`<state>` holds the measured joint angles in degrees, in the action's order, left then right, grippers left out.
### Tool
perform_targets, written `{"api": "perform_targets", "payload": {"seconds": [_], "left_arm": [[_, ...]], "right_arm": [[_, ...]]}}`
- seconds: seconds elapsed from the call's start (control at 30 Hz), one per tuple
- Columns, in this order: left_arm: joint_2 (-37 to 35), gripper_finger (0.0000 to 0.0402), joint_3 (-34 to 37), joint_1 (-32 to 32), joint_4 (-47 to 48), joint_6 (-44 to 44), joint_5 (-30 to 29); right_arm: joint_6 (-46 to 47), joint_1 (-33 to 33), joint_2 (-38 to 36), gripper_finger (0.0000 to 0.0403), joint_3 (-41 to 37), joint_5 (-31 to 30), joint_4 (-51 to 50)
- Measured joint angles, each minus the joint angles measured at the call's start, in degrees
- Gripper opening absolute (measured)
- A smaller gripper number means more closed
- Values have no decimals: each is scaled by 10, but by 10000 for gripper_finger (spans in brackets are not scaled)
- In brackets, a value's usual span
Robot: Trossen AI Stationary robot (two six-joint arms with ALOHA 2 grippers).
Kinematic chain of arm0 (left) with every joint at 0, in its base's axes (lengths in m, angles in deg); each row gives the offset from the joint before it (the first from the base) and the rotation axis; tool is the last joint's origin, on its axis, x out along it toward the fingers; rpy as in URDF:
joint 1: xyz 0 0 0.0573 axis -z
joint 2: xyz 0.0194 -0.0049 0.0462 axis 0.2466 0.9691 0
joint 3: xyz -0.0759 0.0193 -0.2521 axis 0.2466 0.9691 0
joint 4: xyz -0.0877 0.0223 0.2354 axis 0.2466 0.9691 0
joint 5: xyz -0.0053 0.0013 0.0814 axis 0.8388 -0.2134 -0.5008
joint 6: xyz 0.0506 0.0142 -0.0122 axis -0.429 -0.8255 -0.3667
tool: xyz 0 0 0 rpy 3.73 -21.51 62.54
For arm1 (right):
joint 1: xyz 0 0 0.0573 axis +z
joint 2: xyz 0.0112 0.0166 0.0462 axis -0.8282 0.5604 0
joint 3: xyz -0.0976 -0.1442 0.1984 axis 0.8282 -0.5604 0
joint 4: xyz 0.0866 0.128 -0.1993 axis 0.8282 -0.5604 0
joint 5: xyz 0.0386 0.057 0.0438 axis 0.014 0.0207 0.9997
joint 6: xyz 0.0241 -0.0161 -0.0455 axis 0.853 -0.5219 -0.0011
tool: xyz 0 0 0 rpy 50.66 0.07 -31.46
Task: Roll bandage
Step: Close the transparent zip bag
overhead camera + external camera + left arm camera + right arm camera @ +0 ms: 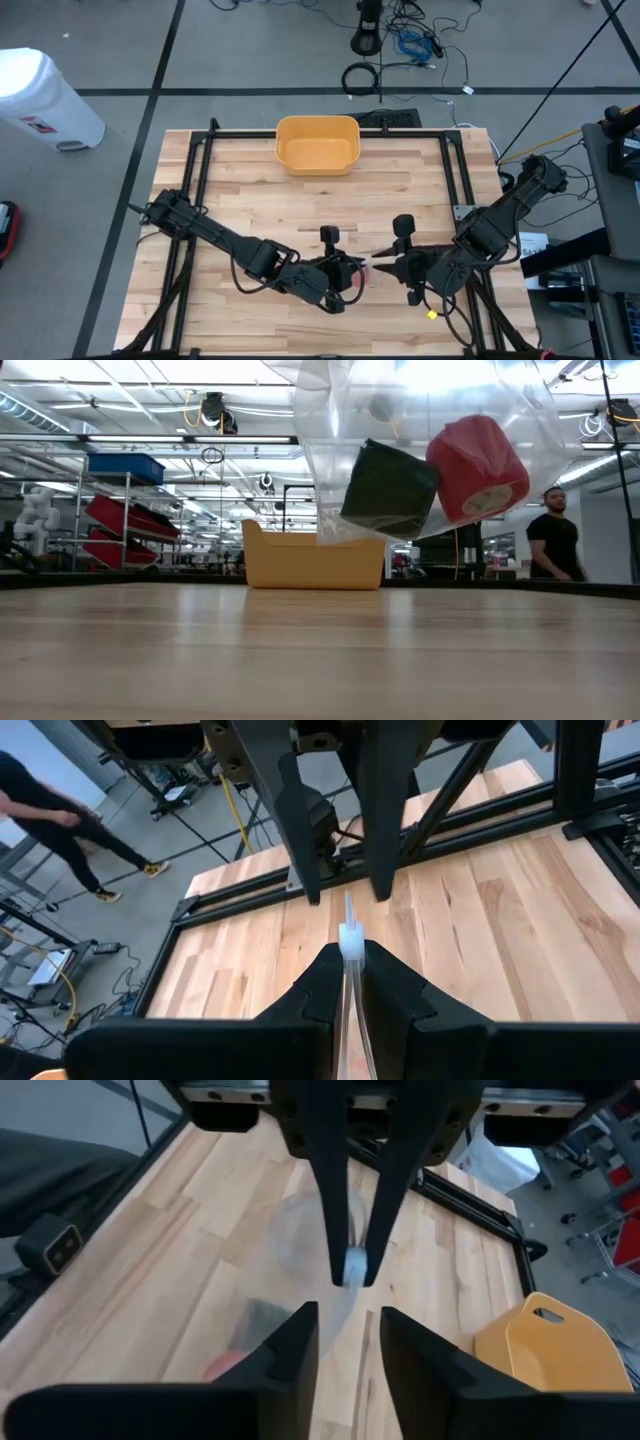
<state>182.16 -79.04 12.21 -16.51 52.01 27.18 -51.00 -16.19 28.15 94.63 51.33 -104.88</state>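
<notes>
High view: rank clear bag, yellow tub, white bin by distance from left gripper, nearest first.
1. clear bag: pinched in the left gripper, table's near-middle.
2. yellow tub: table's far edge, centre.
3. white bin: on the floor, off the table's far left corner.

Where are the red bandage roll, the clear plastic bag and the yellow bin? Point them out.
red bandage roll [477, 467]: low view, on its curved red side.
clear plastic bag [330, 420]: low view, on its see-through wall above the dark roll.
yellow bin [317, 143]: high view, on its inner floor.
</notes>
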Motion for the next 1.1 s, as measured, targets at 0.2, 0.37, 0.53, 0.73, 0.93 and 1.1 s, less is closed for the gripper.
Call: {"api": "perform_targets", "payload": {"seconds": [0.2, 0.37, 0.53, 0.73, 0.93, 1.1], "left_arm": [[0, 34, 0, 3, 0, 0, 0], [0, 34, 0, 2, 0, 0, 0], [0, 34, 0, 2, -1, 0, 0], [0, 34, 0, 2, -1, 0, 0], [0, 34, 0, 2, -1, 0, 0], [0, 34, 0, 2, 0, -1, -2]], "right_arm": [[-15, 3, 0, 128, 0, 2, 19], [-18, -1, 0, 134, 0, 2, 22], [-20, -8, 0, 121, 0, 4, 20], [-21, -8, 0, 102, 0, 18, 21], [-35, -17, 10, 90, 0, 30, 40], [-46, -31, 16, 82, 0, 34, 42]]}}
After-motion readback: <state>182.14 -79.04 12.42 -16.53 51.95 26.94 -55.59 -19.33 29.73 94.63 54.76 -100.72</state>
